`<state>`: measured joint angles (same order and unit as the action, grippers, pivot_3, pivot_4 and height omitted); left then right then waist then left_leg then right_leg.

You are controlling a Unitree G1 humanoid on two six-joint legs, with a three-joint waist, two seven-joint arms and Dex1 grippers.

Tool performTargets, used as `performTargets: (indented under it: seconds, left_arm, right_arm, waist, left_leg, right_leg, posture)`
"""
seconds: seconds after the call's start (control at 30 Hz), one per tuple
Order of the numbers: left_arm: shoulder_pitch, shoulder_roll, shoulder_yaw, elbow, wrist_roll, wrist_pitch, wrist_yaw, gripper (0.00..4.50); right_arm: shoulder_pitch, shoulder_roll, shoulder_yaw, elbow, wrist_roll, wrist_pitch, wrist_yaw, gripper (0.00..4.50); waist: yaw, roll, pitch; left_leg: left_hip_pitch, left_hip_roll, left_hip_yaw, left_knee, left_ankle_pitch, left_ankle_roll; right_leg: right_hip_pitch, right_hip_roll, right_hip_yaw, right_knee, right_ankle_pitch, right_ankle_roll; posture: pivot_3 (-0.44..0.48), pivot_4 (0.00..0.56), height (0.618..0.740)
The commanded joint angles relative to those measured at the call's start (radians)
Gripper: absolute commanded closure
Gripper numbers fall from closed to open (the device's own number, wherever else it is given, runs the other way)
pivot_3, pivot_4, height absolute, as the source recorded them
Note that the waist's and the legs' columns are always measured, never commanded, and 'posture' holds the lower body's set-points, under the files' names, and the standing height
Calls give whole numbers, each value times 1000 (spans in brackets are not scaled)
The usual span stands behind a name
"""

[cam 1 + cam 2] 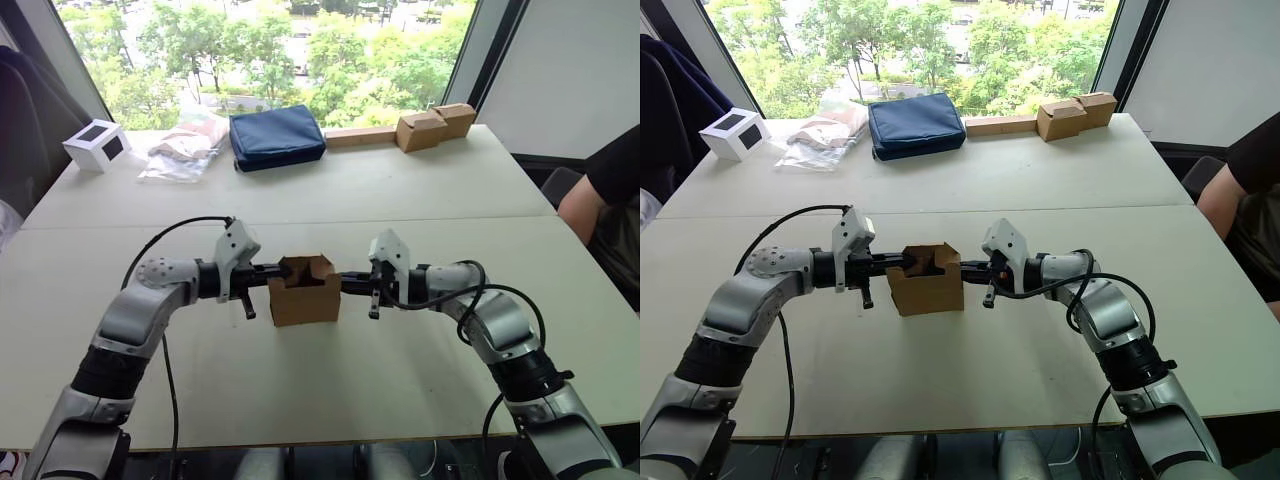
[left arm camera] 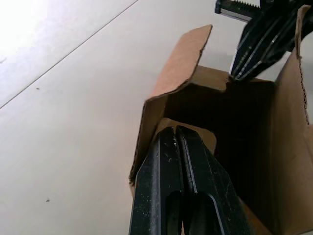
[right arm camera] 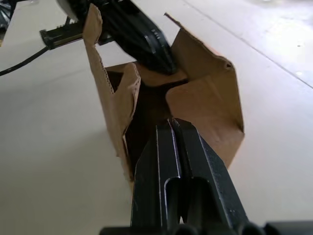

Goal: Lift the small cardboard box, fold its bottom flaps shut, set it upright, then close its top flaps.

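Left eye view: I have the small cardboard box upright on the desk, mid-near, directly between the left gripper and the right gripper, both equally close. Left wrist view: my left jaws are pressed together, tips on one of the top flaps at the box's left edge. Right wrist view: right jaws likewise pressed together, nosing a flap inward from the right. I judge the flaps must fold toward the centre.

An office-like test room: two plain white tables pushed together beneath a large window overlooking green trees.
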<state>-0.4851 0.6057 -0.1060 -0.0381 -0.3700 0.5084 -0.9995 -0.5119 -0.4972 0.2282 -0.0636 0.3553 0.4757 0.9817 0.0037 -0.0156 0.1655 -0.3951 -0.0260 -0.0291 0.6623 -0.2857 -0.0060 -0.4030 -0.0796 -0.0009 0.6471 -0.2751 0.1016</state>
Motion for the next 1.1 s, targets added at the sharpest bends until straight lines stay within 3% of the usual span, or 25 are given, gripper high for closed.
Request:
performTargets:
  seconds: [0.03, 0.47, 0.7, 0.8, 0.93, 1.03, 1.1]
  left_arm:
    - [-22, 5, 16, -4, 1, -20, -8, 4473]
    - [-19, 22, 18, -10, 5, -20, -33, 4473]
    - [-18, 89, 174, -65, -165, 129, -63, 4473]
    - [-34, 105, 241, -9, -198, 147, -45, 4473]
    - [-52, 100, 238, 74, -185, 113, -66, 4473]
    - [-114, 50, 205, 230, -115, -2, -52, 4473]
    - [-168, 42, 151, 369, -89, -13, -145, 4473]
  right_arm:
    - [-34, 0, -28, 8, -4, -13, 0, 4500]
    - [-66, 34, 13, 75, -40, -21, 30, 4500]
    - [-80, 37, -106, 27, 46, 57, -17, 4500]
    - [-75, 37, -204, -48, 160, 156, -46, 4500]
    - [-56, 40, -270, -155, 267, 263, -90, 4500]
    - [-4, -1, -219, -271, 279, 304, -79, 4500]
    - [30, -23, -186, -353, 296, 330, -74, 4500]
  waist:
    - [0, 0, 0]
    - [-2, 0, 0]
    - [-16, 0, 0]
    - [-16, 0, 0]
    - [-14, 0, 0]
    - [-9, 0, 0]
    - [-9, 0, 0]
  left_leg:
    - [0, 0, 0, 0, 0, 0]
    - [0, 0, 0, 0, 0, 0]
    - [0, 0, -1, 0, 0, 0]
    - [-1, 0, -1, 0, 0, 0]
    - [0, 0, -1, 0, 0, 0]
    - [0, 0, -1, 0, 0, 0]
    - [-1, 0, -1, 0, 0, 0]
  right_leg:
    - [0, 0, 0, 0, 0, 0]
    - [0, 0, 0, 0, 0, 0]
    - [0, -1, 0, 0, 0, 0]
    - [-1, -2, 0, 1, 0, 0]
    - [-1, -2, 0, 0, 0, 0]
    - [-1, -2, 0, 1, 0, 0]
    - [-1, -1, -1, 0, 0, 0]
  posture:
    - [0, 150, 737]
    - [0, 150, 737]
    - [0, 150, 737]
    - [0, 150, 737]
    - [0, 150, 737]
    - [0, 150, 737]
    - [0, 150, 737]
